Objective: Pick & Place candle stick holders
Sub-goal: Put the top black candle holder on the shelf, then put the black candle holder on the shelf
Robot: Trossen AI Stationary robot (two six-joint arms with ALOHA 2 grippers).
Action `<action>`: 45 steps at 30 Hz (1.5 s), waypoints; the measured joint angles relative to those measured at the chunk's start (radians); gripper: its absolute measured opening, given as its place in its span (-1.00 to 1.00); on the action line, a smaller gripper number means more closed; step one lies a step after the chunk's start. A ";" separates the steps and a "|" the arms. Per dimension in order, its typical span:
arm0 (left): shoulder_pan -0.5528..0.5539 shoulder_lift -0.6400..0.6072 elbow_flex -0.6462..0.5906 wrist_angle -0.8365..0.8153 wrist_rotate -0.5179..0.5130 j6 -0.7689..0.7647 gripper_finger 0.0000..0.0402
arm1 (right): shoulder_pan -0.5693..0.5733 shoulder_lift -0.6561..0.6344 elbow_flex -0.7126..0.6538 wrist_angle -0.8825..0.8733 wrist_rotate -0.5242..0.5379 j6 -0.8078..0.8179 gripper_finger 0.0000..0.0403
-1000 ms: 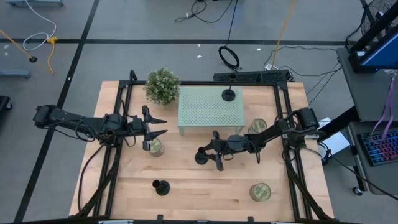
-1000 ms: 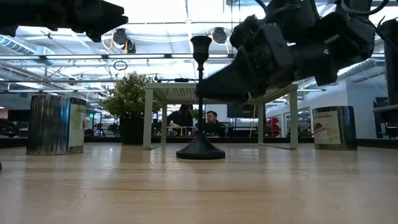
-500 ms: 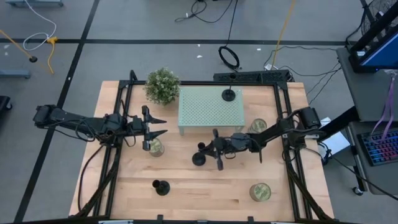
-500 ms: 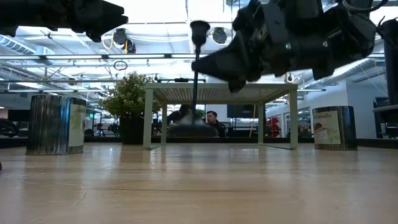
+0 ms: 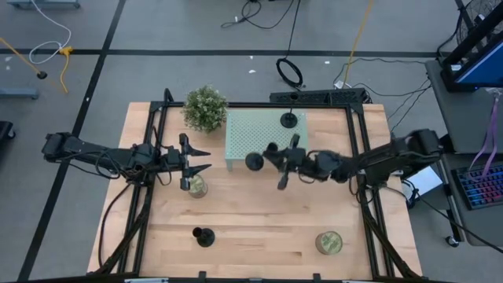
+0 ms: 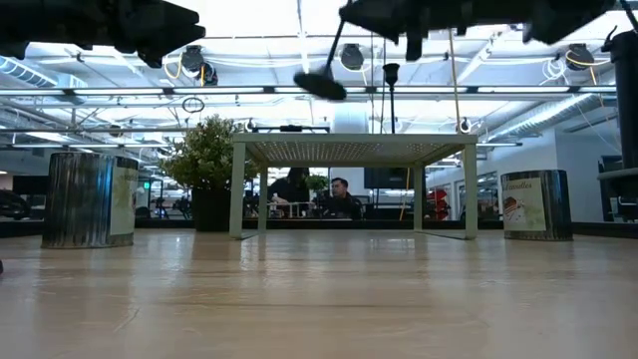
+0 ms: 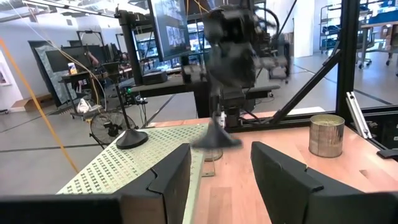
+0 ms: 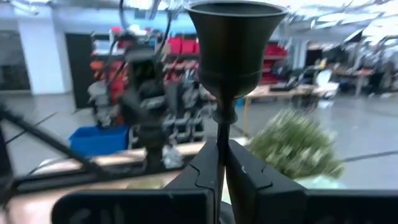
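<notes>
My right gripper [image 5: 277,161] is shut on a matte-black candle stick holder [image 5: 255,162], high above the table by the near edge of the green perforated stand [image 5: 263,135]. Its round base [image 6: 319,85] shows lifted and tilted in the low view. A second holder [image 5: 290,119] stands by its base on the stand's far right corner. A third holder [image 5: 204,236] stands on the table near the front left. My left gripper [image 5: 198,161] is open and empty, above a gold-green jar [image 5: 196,186]. My right gripper pinches the holder's thin stem [image 8: 220,134] between its two fingers, just below the cup [image 8: 236,37]. The fingers come from the table's right, lying across the stem. The holder is lifted clear and tilted, its base [image 5: 254,162] toward the table's left.
A potted plant [image 5: 205,108] stands at the stand's far left. A second gold-green jar [image 5: 328,242] stands near the front right. A black frame [image 5: 151,181] runs along the table's edges. People sit in the room beyond the table [image 6: 334,196].
My right gripper has risen from the table with the holder and gone toward the far edge, up to the green stand. The holder, standing on the table a second ago, is lifted clear and has tipped from upright to slanting.
</notes>
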 joint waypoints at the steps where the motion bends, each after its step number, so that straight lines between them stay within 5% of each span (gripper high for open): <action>1: 0.000 0.000 0.000 0.000 0.000 0.003 -0.12 | -0.011 -0.020 0.003 -0.013 0.002 -0.011 -0.96; 7: 0.001 0.000 0.000 0.003 0.000 0.029 -0.12 | -0.139 -0.060 0.045 -0.122 0.132 -0.037 -0.96; 16: 0.001 0.000 0.000 0.002 0.000 0.033 -0.12 | -0.329 0.054 0.063 -0.160 0.055 0.075 -0.96; 37: 0.002 0.000 0.000 -0.026 0.000 0.055 -0.12 | -0.409 0.097 0.065 -0.157 0.047 0.091 -0.95; 45: 0.002 0.000 0.000 -0.053 0.000 0.048 -0.12 | -0.409 0.099 0.061 -0.188 0.048 0.090 -0.66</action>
